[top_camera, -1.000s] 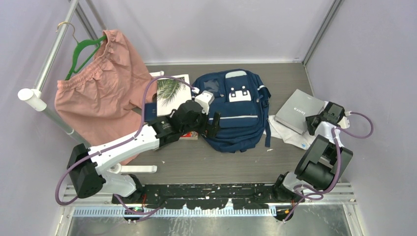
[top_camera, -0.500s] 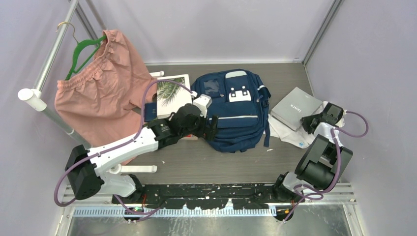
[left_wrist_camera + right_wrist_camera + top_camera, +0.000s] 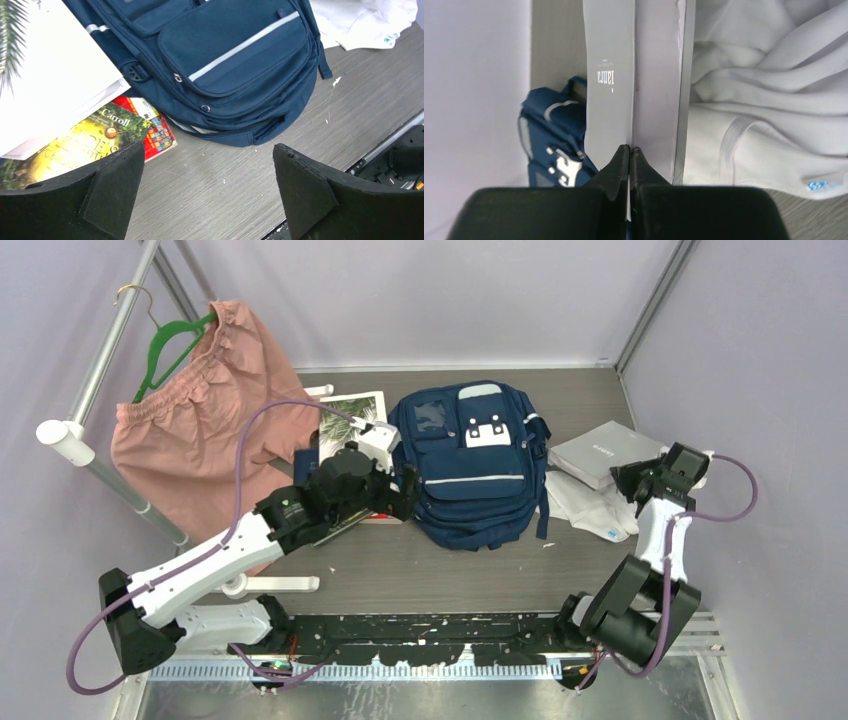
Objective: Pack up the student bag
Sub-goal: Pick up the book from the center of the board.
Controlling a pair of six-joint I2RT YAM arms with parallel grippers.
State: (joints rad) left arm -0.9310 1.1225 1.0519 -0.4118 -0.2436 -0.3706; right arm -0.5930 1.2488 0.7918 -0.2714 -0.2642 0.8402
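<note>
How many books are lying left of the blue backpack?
3 for sure: a white palm-leaf book left of the backpack, a colourful Carroll book partly under the first, and a red book with coloured squares. A dark blue edge beside them may be a fourth.

One each: student bag (image 3: 480, 470), box (image 3: 600, 452), cloth (image 3: 590, 508), shorts (image 3: 200, 430); at least three books (image 3: 55, 85).

Left gripper (image 3: 207, 162) spread wide; right gripper (image 3: 629, 150) pinched shut, apparently fully.
</note>
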